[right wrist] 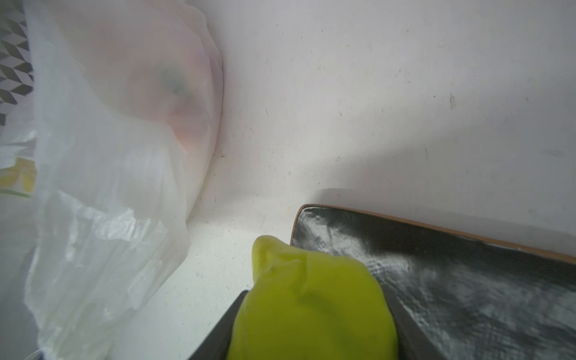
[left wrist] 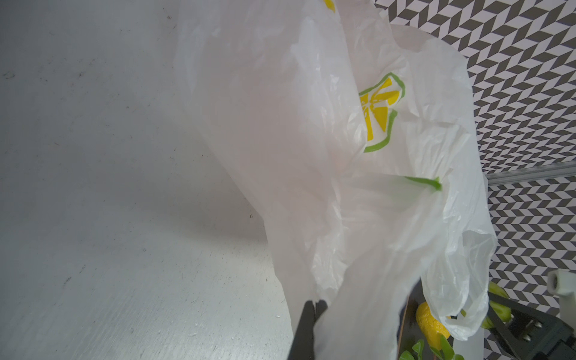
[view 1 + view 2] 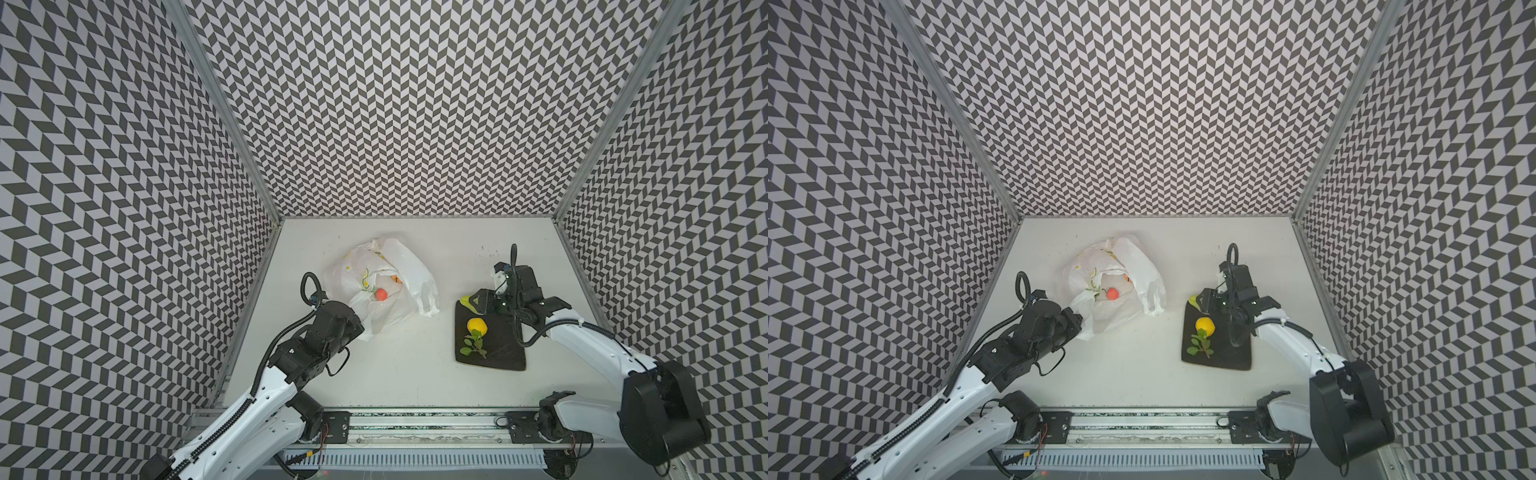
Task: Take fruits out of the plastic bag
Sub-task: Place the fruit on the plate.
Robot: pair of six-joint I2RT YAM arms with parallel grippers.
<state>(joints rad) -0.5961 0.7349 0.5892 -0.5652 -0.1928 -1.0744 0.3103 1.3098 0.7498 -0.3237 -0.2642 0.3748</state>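
While the left pincer (image 2: 314,307) is shut tight on the thin edge of the bag (image 3: 395,266), it holds that edge up off the table (image 3: 395,382). The rest of the bag lies crumpled on the table. Its mouth gapes wide, so both top views show a red fruit (image 3: 381,294) inside. A small bit of orange shows just behind it.

The right pincer (image 1: 314,291) is about half open. It has the green pear (image 1: 311,327) squeezed between its two dark fingers (image 1: 218,336). The pear's thin end pokes out past the fingertips. It is over the corner of the dark plate (image 3: 503,349) nearest the bag. Whether the pear touches the plate is hard to tell.

On the plate lie a lemon (image 3: 477,325) and, just beside it, a leafy sprig (image 3: 473,347). The bag and the plate are apart.
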